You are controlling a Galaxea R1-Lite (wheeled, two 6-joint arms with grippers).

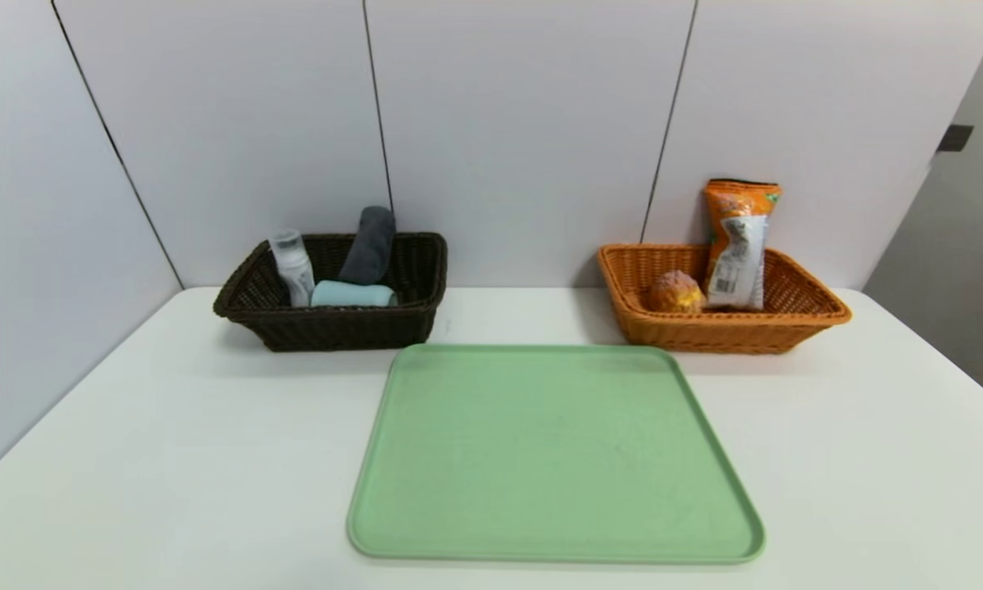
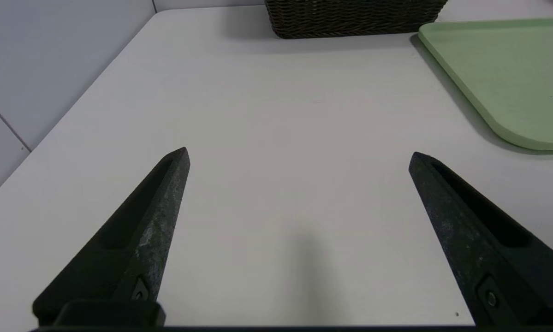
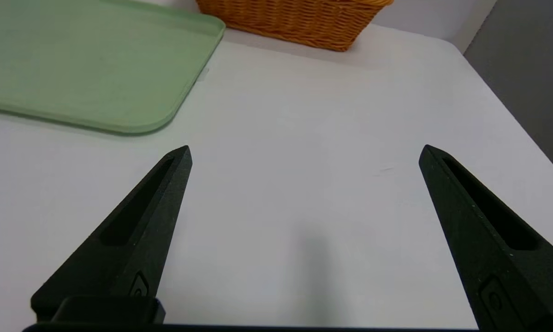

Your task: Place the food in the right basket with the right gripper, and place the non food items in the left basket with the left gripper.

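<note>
I'm facing what is looking like a lab-style test station: pale panels [image 1: 524, 123] are standing behind my white table [image 1: 171, 459], a plain grey wall [image 1: 950, 238] rising beyond the table's right side.

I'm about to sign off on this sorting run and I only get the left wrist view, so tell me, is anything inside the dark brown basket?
Observer: Yes. The dark brown basket holds a white bottle with a grey cap, a teal-blue cup and a rolled dark grey cloth.
Operator: I see just a corner of the green tray. Anything left on it?
Observer: Nothing lies on the green tray.
Operator: And where did the food end up?
Observer: The bun and the orange snack packet are both in the orange-tan basket, the packet standing up well above the rim.
</note>
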